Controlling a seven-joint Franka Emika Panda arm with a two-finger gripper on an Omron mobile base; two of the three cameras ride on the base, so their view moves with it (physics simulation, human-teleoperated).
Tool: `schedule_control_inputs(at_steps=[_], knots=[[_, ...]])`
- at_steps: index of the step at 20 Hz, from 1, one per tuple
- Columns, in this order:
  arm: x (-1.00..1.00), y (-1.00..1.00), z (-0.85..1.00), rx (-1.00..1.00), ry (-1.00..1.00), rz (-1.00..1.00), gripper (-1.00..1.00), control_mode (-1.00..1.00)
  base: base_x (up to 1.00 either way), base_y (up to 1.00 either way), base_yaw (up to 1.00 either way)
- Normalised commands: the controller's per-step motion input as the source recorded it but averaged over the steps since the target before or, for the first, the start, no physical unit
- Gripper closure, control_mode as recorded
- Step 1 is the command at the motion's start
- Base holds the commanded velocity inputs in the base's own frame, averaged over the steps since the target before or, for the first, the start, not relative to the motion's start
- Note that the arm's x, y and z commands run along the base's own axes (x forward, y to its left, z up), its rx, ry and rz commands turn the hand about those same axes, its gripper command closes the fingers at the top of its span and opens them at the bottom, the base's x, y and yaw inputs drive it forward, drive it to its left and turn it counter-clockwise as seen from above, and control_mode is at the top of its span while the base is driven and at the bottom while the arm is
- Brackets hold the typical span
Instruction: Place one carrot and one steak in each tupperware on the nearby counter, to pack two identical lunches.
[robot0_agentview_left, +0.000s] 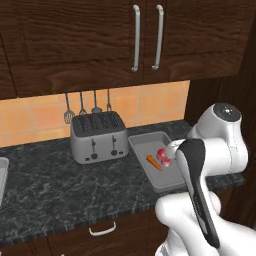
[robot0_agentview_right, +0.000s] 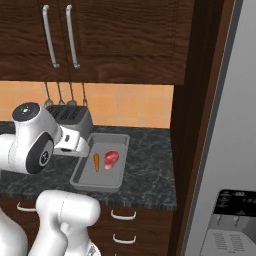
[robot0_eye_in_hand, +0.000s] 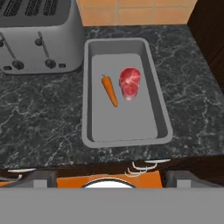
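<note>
the small orange carrot and round red steak lie side by side in the grey tray on the black counter, so the gripper above is wide open and empty.

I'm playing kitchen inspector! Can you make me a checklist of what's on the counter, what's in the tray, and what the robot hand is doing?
Surface: black marbled counter.
Job's things: one grey tupperware holds a carrot and a steak, side by side.
Clutter: silver toaster left of the tray; an edge of something pale at the far left.
Grippers: gripper open, above the counter's front edge, holding nothing.
Cables: nothing seen.
Surroundings: utensils on orange tile wall, dark cabinets, fridge.
</note>
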Motion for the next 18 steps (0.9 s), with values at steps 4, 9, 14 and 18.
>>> schedule_control_inputs(at_steps=[4, 9, 14, 18], knots=[[-0.96, 0.09, -0.94, -0.1, -0.2, 0.05, -1.0, -1.0, 0.0, 0.0, 0.0], [-0.2, 0.02, -0.15, -0.02, -0.06, 0.01, -1.0, 1.0, -0.78, -0.13, 0.0], [0.0, 0.0, 0.0, 0.0, 0.0, 0.0, -1.0, 1.0, -1.0, -0.59, -0.03], [0.0, 0.0, 0.0, 0.0, 0.0, 0.0, -1.0, 1.0, -0.81, -0.79, -0.01]])
